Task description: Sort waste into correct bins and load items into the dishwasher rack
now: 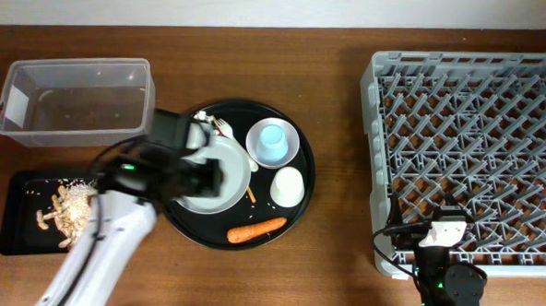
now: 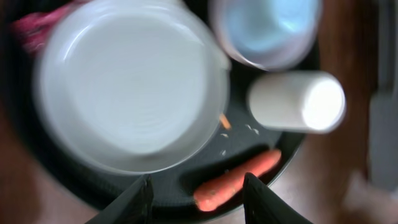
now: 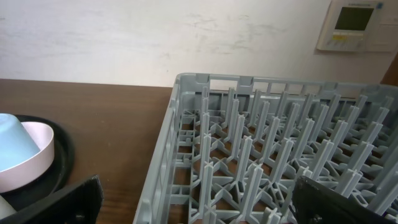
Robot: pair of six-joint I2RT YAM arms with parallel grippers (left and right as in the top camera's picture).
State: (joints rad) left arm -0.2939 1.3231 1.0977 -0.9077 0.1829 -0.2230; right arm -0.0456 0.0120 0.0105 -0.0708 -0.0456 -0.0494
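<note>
On the round black tray, the pale grey plate point(image 1: 227, 183) point(image 2: 130, 93) lies beside the white bowl point(image 1: 258, 134) that holds the light blue cup point(image 1: 272, 144) point(image 2: 267, 28). The white cup point(image 1: 287, 186) point(image 2: 298, 102) stands upside down, and the orange carrot point(image 1: 256, 231) point(image 2: 236, 180) rests near the tray's front rim. My left gripper point(image 1: 207, 180) point(image 2: 199, 199) hovers open over the plate's edge, the carrot's end showing between its fingers below. A red wrapper point(image 2: 37, 25) peeks out past the plate. My right gripper point(image 1: 445, 232) point(image 3: 199, 205) stands open at the dishwasher rack point(image 1: 476, 153) point(image 3: 261, 155).
A clear tub point(image 1: 72, 103) stands at the back left. In front of it a shallow black tray point(image 1: 16, 234) holds pale food scraps point(image 1: 67, 209). The white fork point(image 1: 221, 128) lies at the back of the round black tray point(image 1: 293, 214). Small crumbs dot that tray.
</note>
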